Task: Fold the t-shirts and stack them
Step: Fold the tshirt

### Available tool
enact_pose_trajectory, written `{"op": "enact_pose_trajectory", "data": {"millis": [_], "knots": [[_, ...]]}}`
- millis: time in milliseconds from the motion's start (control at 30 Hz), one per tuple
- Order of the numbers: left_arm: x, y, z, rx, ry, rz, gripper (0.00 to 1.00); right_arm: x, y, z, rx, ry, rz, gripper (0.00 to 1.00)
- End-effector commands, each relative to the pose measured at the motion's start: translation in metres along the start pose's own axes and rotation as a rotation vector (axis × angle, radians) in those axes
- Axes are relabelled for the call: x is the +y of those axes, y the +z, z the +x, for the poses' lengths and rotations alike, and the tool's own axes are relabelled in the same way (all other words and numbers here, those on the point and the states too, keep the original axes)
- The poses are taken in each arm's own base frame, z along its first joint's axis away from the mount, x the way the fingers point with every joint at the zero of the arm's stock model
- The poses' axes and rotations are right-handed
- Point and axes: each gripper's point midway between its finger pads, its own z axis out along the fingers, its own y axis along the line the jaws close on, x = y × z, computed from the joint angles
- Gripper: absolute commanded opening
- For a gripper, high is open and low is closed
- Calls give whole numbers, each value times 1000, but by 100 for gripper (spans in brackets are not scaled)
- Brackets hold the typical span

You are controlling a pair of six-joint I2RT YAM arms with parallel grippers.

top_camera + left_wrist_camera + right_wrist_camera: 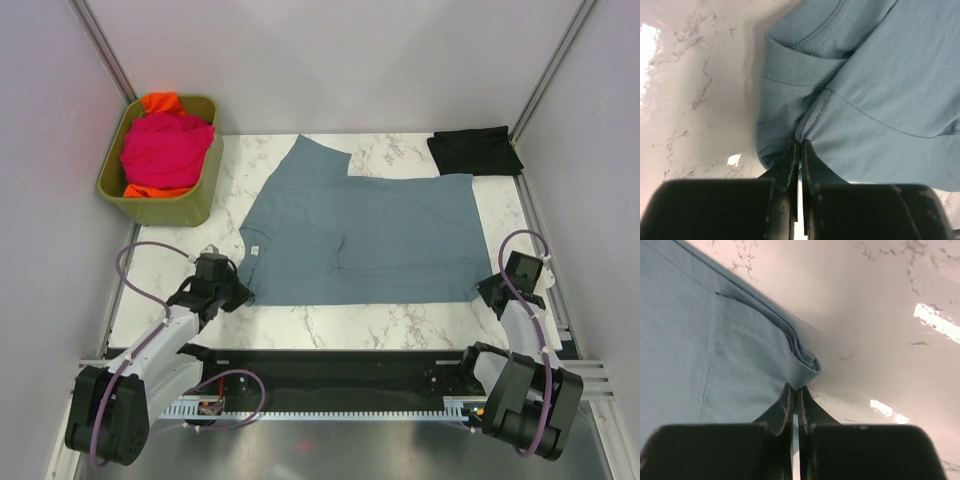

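1. Marble-patterned table [400,325] carries the slate blue-grey t-shirt [365,235], spread flat across its middle with the collar towards the left. This is the shirt being folded.
2. Olive-green bin [165,210] sits off that shirt's far-left corner and holds the magenta-pink t-shirt [165,148], bunched over the orange t-shirt [160,101]. Both are unfolded.
3. Black t-shirt [475,150] lies folded just beyond the blue-grey shirt's far-right corner and looks like the start of the stack.
4. Left gripper [800,147] pinches the blue-grey shirt's near-left edge below the collar, and the right gripper [796,390] pinches its near-right hem corner.
5. Likely step: preparing for the first lengthwise fold. Next, both grippers should open and release the near edge, leaving the cloth flat.
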Motion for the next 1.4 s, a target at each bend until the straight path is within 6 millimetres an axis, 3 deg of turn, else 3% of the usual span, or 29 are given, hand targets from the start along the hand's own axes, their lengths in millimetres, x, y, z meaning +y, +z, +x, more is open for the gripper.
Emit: {"op": "enact_pose_trajectory", "data": {"millis": [0,200,333,700,933,967,1000,1033,1100,1133,1233,1267,1367], "knots": [[-17,-15,-15,-38,24,51,2,9,-11,-2,15,1,-31,0],[-18,-53,-26,-130,-50,68,2,11,-34,-14,-14,43,-42,0],[-22,-61,-19,-110,-124,105,2,15,-45,-13,0,73,-70,1],[-33,-97,-13,-97,-227,187,2,-9,-59,2,40,91,5,1],[-21,-121,-5,-106,-250,180,2,-13,-72,0,7,82,2,3],[-16,-122,0,-95,-254,164,4,-14,-73,0,2,81,4,8],[-17,-125,1,-97,-253,183,10,-13,-74,-1,-4,82,0,29],[-16,-126,3,-91,-252,183,28,-13,-74,-1,-4,81,0,44],[-14,-128,5,-87,-251,180,46,-15,-73,-2,-2,80,14,63],[-15,-131,5,-88,-238,184,57,-15,-72,-3,-4,81,19,78],[-19,-146,-8,-132,-191,176,69,-12,-77,-17,-39,72,32,93],[-27,-158,-16,-154,-172,202,71,-9,-79,-22,-54,71,25,93],[-48,-163,-48,-229,-77,207,76,13,-89,-44,-101,81,-35,96]]}}
